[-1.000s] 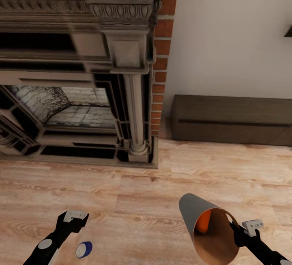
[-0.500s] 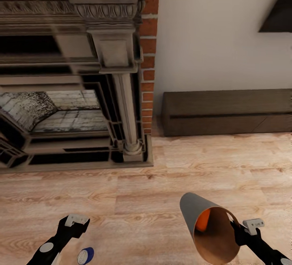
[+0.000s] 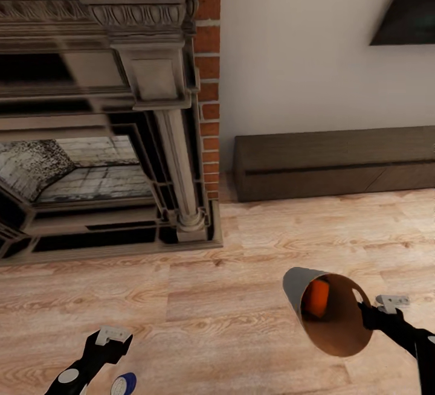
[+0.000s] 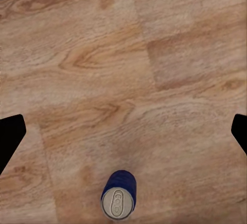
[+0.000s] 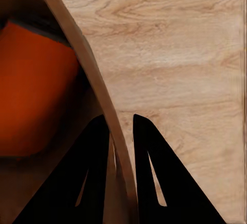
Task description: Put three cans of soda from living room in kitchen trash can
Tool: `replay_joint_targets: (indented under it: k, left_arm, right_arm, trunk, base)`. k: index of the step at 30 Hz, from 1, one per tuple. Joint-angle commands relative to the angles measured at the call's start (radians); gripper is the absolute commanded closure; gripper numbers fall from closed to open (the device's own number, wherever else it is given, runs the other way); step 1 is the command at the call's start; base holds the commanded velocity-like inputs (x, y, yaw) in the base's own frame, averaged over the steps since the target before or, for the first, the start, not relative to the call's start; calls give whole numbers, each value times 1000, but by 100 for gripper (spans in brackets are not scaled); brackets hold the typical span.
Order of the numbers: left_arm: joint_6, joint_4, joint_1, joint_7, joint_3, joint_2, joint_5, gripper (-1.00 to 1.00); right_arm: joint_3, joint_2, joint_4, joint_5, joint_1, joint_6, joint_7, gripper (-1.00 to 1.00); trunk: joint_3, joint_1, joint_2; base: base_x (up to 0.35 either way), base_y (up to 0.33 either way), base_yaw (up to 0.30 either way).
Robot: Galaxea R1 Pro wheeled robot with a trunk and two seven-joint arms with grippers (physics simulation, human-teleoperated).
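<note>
Soda can in orange point(image 3: 315, 298) lies inside the trash can point(image 3: 329, 313), which the right pincer point(image 3: 366, 316) holds by its rim, tipped with its mouth toward the camera. Compared with one second ago, the bin is raised and more level, and the whole view has turned right. The left pincer point(image 3: 112, 346) is wide open above the blue can point(image 3: 124, 384), lying on the floor point(image 3: 217, 298) at 5 o'clock from it.

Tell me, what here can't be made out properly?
- Orange can: head view, the bin walls hide part of it, and whether more cans lie behind.
- Blue can: head view, cut by the bottom edge.
- Fireplace: head view, cut at the left edge.
- Left gripper: left wrist view, fingertips barely enter from the edges.
</note>
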Motion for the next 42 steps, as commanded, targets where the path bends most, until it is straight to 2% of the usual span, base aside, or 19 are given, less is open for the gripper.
replay_joint_targets:
  k: [1,3,7,8,9,10,11,13,15,16,17,18,22,24,27,33,37,42]
  left_arm:
    - [-1,0,0,1,0,0,0,-100]
    - [-3,0,0,3,1,0,2,-100]
    - [-3,0,0,4,2,0,4,-100]
    - [-1,0,0,3,2,0,4,-100]
    - [-1,1,0,2,2,0,4,-100]
    - [0,1,0,0,3,1,5,-100]
    - [0,1,0,-1,3,1,5,-100]
    - [1,0,0,-3,6,1,6,-100]
    - [1,0,0,-3,7,1,6,-100]
    - [1,0,0,-4,8,1,6,-100]
    - [1,1,0,-5,8,1,6,-100]
    - [2,1,0,-5,7,1,4,-100]
    - [5,11,0,-2,8,1,2,-100]
    - [23,44,-5,-2,10,6,4,-100]
    - [72,68,-10,-4,10,7,4,-100]
    - [135,79,-12,-4,10,10,6,-100]
    - [142,79,-12,-3,13,11,9,-100]
    - [135,75,-11,-4,15,7,13,-100]
  right_arm:
    - [4,0,-21,-2,-5,36,16,100]
    - [33,-1,-111,1,-22,150,37,100]
    - [100,-2,-255,5,-50,312,61,100]
    - [134,-7,-311,7,-61,392,77,100]
    - [153,-13,-337,7,-65,430,86,100]
    - [196,-32,-384,8,-73,497,104,100]
    - [218,-43,-404,8,-76,525,111,100]
    - [284,-93,-460,7,-84,617,131,100]
    - [302,-115,-475,7,-90,657,136,100]
    - [314,-136,-485,7,-106,689,140,100]
    - [318,-146,-489,7,-117,702,141,100]
    - [326,-173,-496,8,-146,726,144,100]
    - [333,-216,-501,9,-190,766,145,100]
    - [338,-274,-502,7,-218,827,147,100]
    - [363,-312,-502,6,-236,853,148,100]
    - [392,-331,-502,8,-293,866,149,100]
    - [405,-335,-502,10,-305,867,150,100]
    - [419,-336,-502,11,-306,867,150,100]
  trunk:
    - [0,0,0]
    - [0,0,0]
    - [-7,8,-14]
    - [-10,11,-21]
    - [-13,15,-28]
    - [-16,19,-35]
    - [-19,23,-42]
    - [-26,31,-56]
    - [-32,38,-70]
    - [-36,42,-77]
    - [-40,46,-84]
    - [-44,50,-91]
    - [-62,65,-119]
    - [-71,73,-133]
    - [-85,84,-154]
    - [-113,107,-196]
    - [-132,123,-224]
    - [-140,123,-224]
  base:
    - [0,0,-16]
    - [0,0,-8]
    - [0,0,-3]
    - [0,0,-1]
    - [0,0,-1]
    - [0,0,0]
    - [0,0,0]
    - [0,0,0]
    - [0,0,0]
    - [0,0,0]
    - [0,0,0]
    - [0,0,0]
    - [0,0,0]
    - [0,0,0]
    - [0,0,0]
    - [0,0,0]
    - [0,0,0]
    - [0,0,0]
